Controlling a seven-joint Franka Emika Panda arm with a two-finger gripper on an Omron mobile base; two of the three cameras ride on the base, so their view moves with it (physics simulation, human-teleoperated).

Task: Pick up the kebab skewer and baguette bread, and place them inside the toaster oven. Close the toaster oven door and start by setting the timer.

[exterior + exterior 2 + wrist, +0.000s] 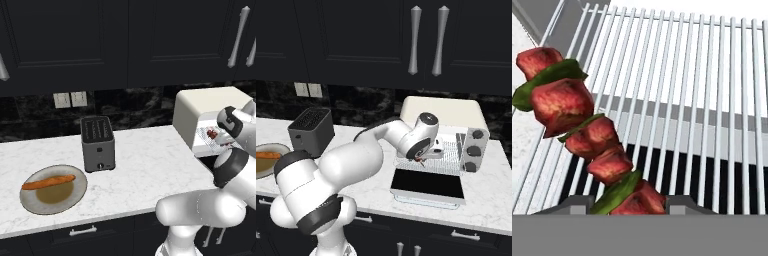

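My gripper [632, 204] is shut on the kebab skewer [587, 130], a stick of dark-red meat chunks with green pieces. It hangs just above the wire rack [702, 75] of the toaster oven [441, 112]. From the left base view the kebab skewer [212, 134] shows inside the cream-white toaster oven [200, 107]. The toaster oven door [428, 185] lies folded down flat in front, dark glass up. The baguette bread [48, 182] rests on a round grey plate [79, 187] at the counter's left.
A dark-grey slot toaster [97, 143] stands between the plate and the oven. Three round knobs [474, 150] line the oven's right side. Black cabinets with silver handles [415, 40] hang above the marble counter [145, 165].
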